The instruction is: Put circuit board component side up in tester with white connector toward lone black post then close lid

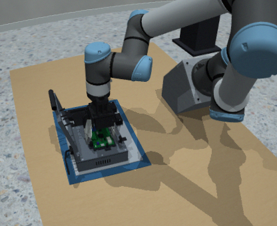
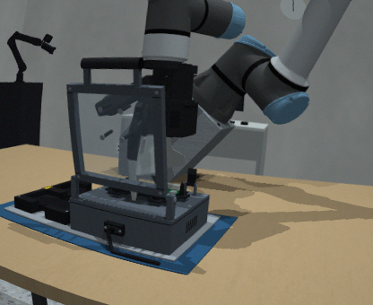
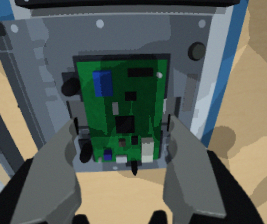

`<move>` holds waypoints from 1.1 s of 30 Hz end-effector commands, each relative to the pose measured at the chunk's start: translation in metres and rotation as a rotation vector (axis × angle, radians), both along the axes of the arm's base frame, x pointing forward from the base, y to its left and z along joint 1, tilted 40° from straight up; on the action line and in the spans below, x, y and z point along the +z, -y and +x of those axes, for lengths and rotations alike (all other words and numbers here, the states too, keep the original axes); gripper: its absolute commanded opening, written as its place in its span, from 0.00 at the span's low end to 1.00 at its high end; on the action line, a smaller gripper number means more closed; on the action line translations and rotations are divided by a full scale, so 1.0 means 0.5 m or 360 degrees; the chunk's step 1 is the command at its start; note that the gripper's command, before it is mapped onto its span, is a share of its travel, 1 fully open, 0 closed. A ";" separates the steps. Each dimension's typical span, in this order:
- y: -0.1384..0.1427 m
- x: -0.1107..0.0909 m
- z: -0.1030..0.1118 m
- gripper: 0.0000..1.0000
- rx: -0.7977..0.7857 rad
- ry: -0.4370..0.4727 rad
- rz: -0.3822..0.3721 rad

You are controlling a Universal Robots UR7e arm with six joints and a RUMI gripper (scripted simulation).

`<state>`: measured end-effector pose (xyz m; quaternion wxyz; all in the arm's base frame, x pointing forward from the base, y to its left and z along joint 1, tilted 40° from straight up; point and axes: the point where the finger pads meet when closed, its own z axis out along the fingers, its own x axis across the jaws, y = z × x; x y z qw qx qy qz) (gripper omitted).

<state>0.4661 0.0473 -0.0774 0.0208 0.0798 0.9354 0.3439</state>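
The green circuit board lies component side up in the tester. It looks flat. Its white connector is at the board's near end in the wrist view, beside a single black post. A pale dot shows near the board's upper right corner; whether both pins pass through the holes is unclear. My gripper is open, its fingertips at either side of the board with small gaps. The lid stands raised, its black handle at the top.
The black tray is beside the tester on the blue mat. The upright lid stands close beside my gripper. A black block rises at the tester's far side. A bent black lever sticks out low at the lid's side.
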 end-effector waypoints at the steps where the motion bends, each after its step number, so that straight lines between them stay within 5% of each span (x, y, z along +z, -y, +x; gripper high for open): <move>1: 0.001 0.000 0.001 0.59 -0.0001 0.0001 -0.0001; 33: 0.017 0.020 -0.002 0.59 -0.0001 0.0001 -0.0001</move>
